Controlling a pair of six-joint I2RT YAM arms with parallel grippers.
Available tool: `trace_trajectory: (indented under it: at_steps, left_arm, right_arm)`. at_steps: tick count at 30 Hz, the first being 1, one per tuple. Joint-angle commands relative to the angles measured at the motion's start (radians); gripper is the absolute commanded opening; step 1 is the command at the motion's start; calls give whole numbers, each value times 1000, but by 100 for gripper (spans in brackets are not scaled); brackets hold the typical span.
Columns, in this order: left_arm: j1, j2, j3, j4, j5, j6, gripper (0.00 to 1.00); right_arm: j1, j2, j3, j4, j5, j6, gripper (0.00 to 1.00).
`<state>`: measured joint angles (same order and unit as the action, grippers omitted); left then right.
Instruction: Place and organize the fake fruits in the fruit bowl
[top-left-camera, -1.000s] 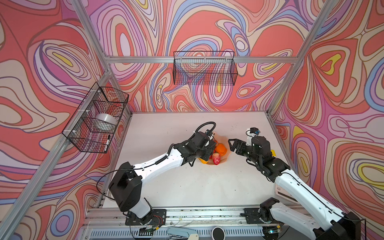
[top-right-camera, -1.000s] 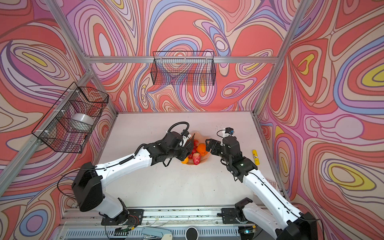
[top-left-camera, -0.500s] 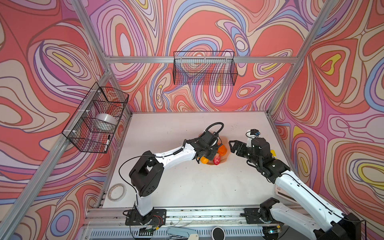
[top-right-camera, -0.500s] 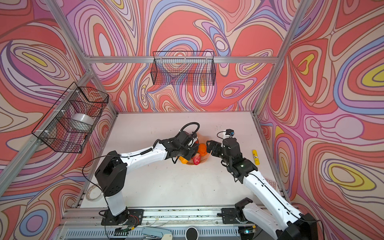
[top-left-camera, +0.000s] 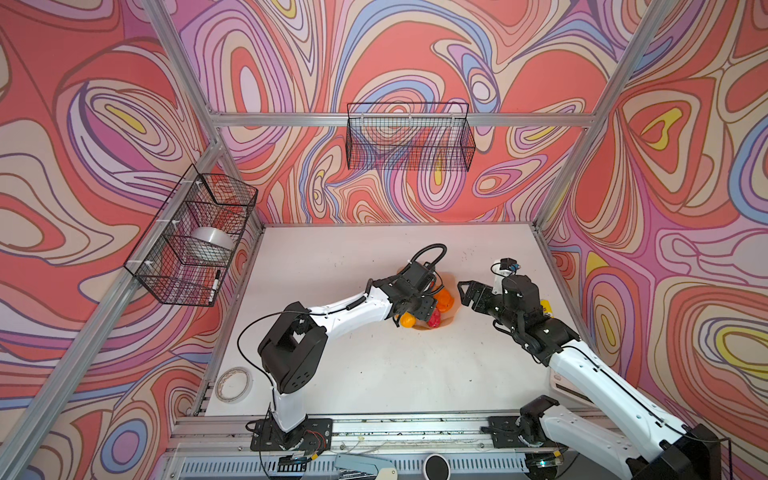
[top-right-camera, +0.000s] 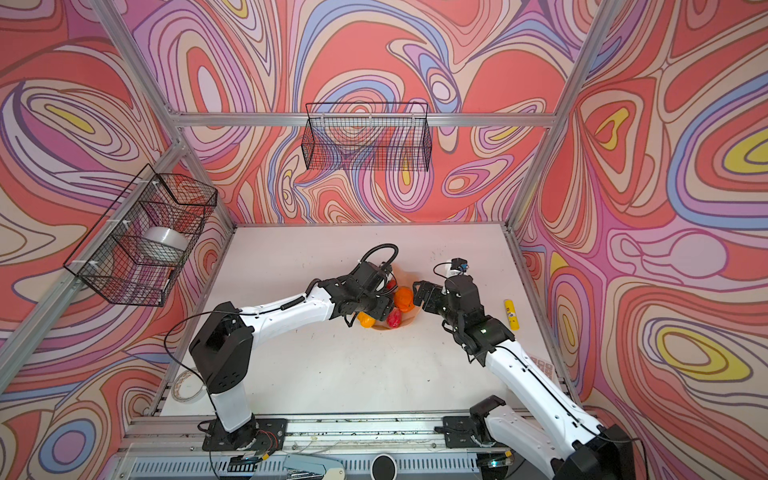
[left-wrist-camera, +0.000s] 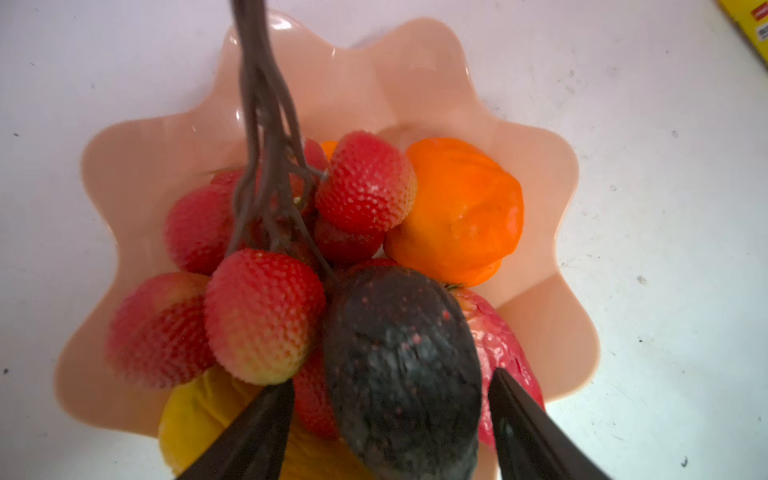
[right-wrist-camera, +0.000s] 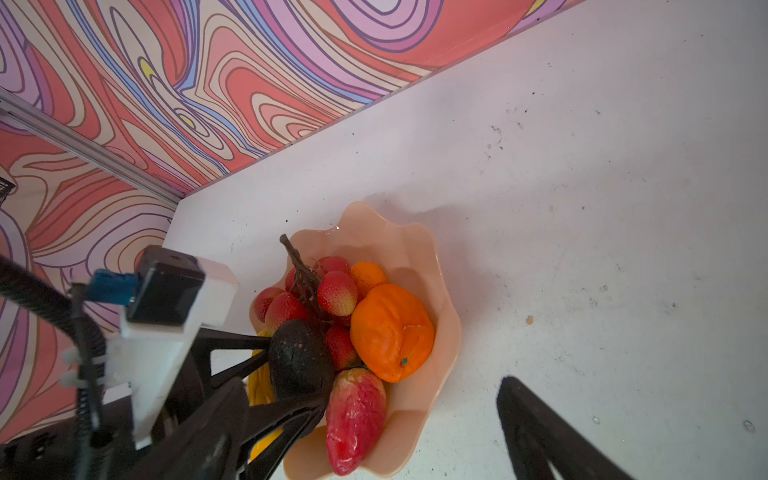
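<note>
Left arm (top-left-camera: 353, 311) reaches over the fruit bowl (top-left-camera: 453, 318); right arm (top-left-camera: 582, 365) hangs beside.

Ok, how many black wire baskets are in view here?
2. The left-wall basket hangs from the frame on the left, with a whitish tape roll inside. The back-wall basket hangs from the rear rail. No others appear to be hidden.

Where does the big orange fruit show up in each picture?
In a top view: big orange fruit, near the middle.
In a top view: near the middle again.
Left wrist: the fruit beside the red berry bunch.
Right wrist: the fruit against the red oblong fruit.
Shared landmark: the peach bowl holding it.
</note>
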<state>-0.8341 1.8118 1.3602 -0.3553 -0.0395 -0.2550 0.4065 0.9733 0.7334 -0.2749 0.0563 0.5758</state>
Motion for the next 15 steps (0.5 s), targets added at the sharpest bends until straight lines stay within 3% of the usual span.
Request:
trace_trajectory:
  at_steps: [1, 5, 9, 15]
  left_arm:
    - [2, -139, -25, 118, -82, -5, 83]
    - [2, -304, -114, 276, -205, 37, 100]
    - [3, -462, -238, 422, -303, 102, 100]
    - [41, -687, -516, 526, -605, 241, 100]
  right_arm:
    - [-6, 27, 29, 21, 18, -55, 98]
    - [-8, 87, 96, 54, 1, -147, 98]
    - [-8, 171, 138, 143, 10, -209, 98]
    - [-30, 215, 89, 299, 113, -300, 98]
